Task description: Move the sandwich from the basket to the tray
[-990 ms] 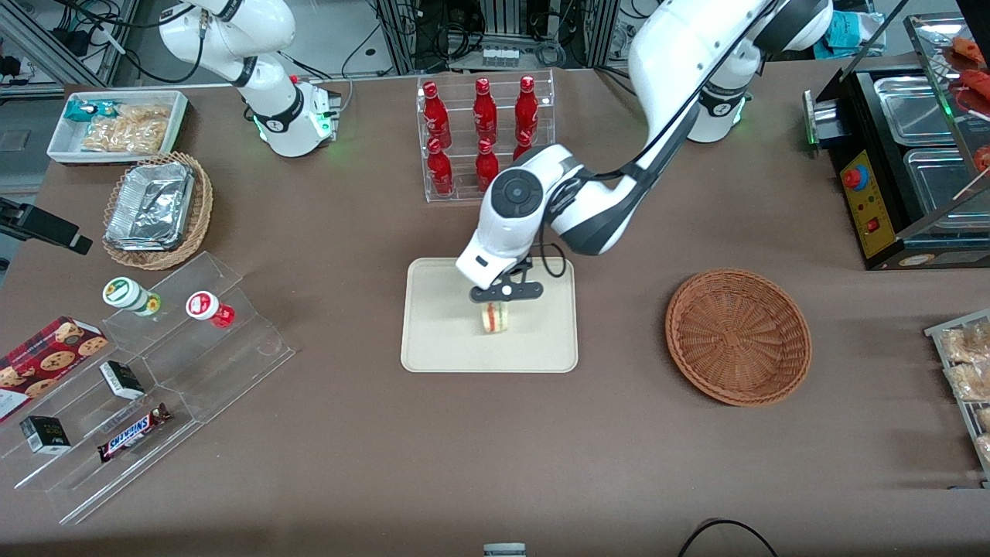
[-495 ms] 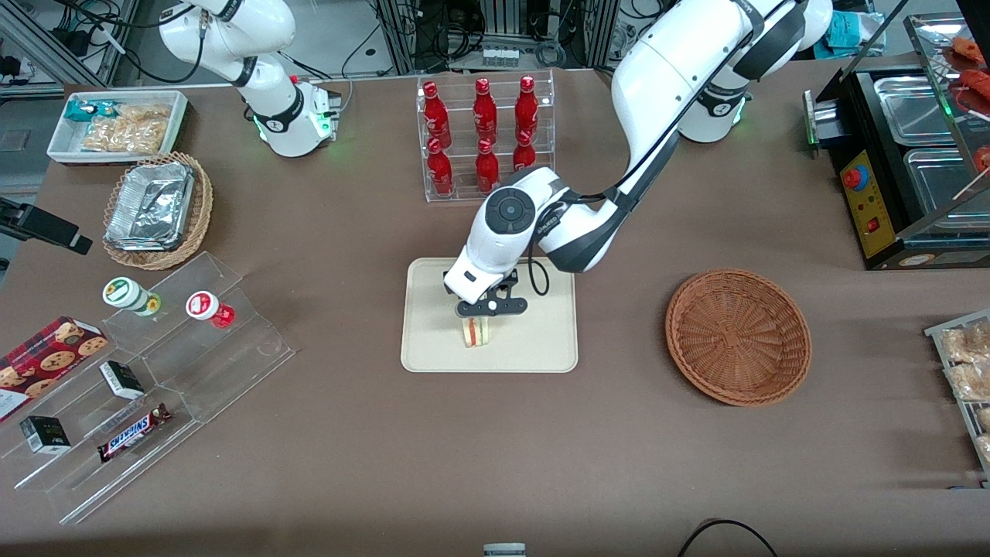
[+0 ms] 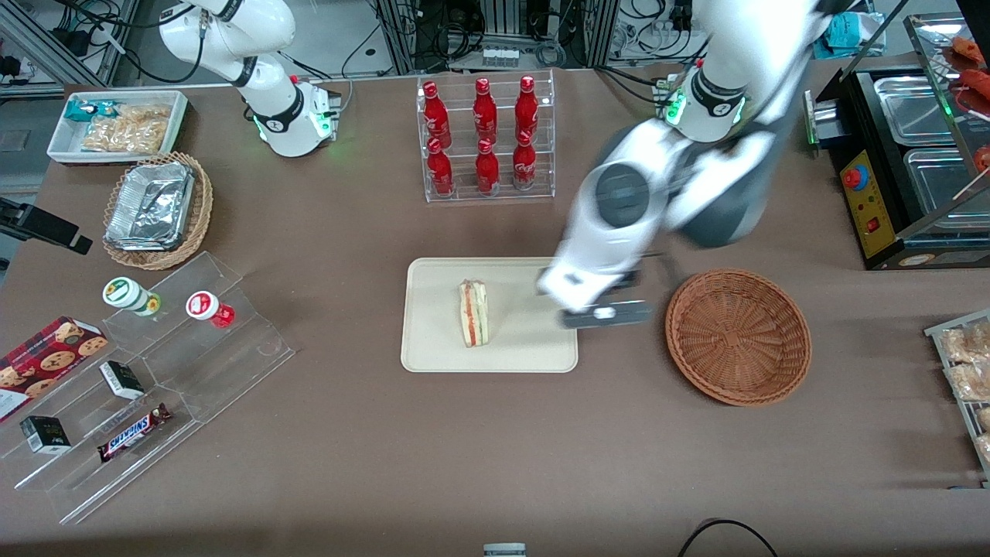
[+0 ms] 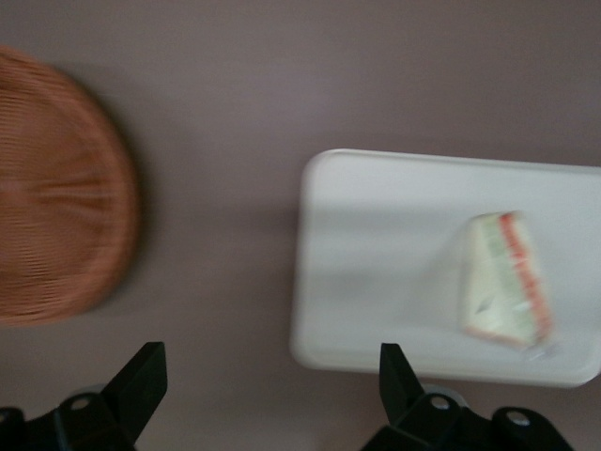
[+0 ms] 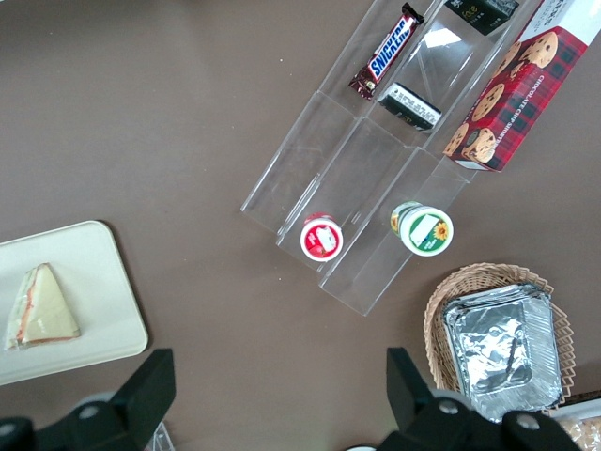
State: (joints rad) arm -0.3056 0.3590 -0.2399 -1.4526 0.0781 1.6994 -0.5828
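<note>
Little left to go wrong, I'd judge: sandwich point(image 3: 473, 312) lies flat on the tray point(image 3: 433, 348), near its middle, free of the claw. Main risk would be the arm swinging low and clipping the tray's rim or the basket point(image 3: 739, 336), shoving either across the table point(image 3: 495, 449).

Claw point(image 3: 607, 315) hangs above the table btwn tray and basket, holding nothing, fingers point(image 4: 141, 376) spread wide. Arm folds back toward its base farther off.
</note>
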